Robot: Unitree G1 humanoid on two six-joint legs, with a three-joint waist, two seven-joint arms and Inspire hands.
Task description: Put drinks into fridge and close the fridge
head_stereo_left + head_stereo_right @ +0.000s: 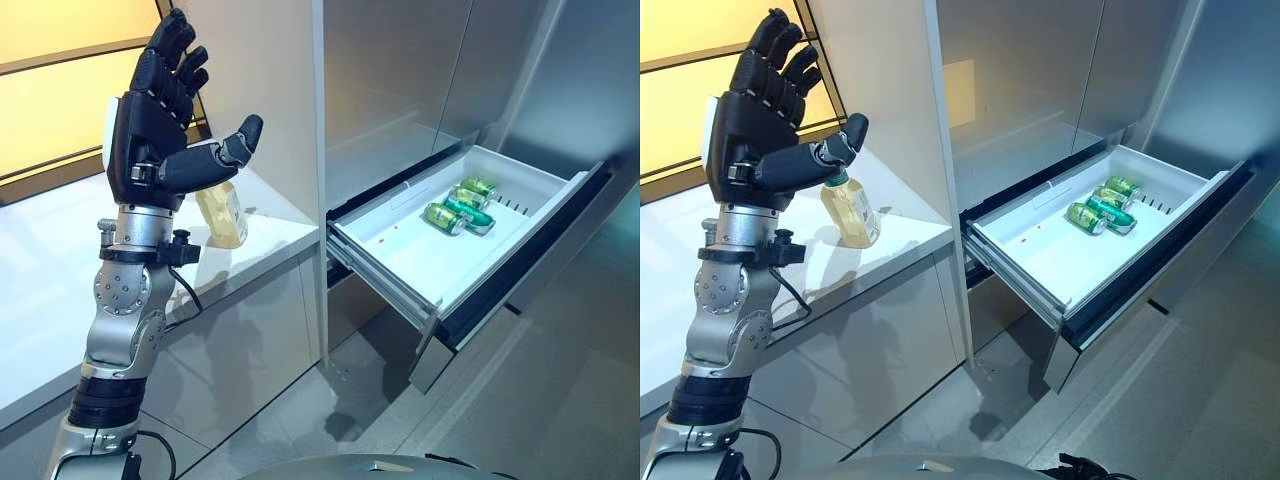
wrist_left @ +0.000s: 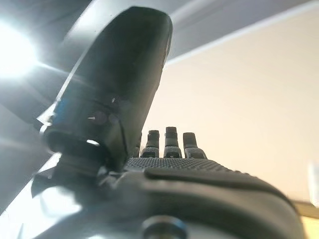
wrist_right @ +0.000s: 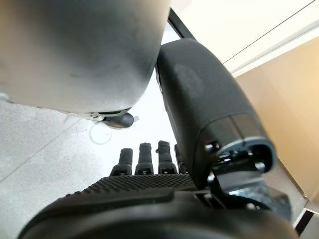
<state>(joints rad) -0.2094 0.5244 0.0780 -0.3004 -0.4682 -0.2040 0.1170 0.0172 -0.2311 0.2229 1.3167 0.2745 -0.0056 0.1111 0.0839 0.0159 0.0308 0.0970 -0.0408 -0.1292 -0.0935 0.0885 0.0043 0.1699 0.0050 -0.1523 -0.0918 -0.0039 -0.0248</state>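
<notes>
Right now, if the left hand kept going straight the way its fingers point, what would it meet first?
The left hand is open, fingers pointing up, above the bottle on the counter. Nothing shows in that line; depth is unclear.

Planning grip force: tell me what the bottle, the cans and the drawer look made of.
Bottle: likely clear plastic, glossy; the pale yellow drink shows through its wall.
Cans: probably metal with a green printed coat; shiny silvery ends show.
Drawer: white inner tray looks like smooth moulded plastic, matte; the front seems brushed metal, grey with soft reflections.
</notes>
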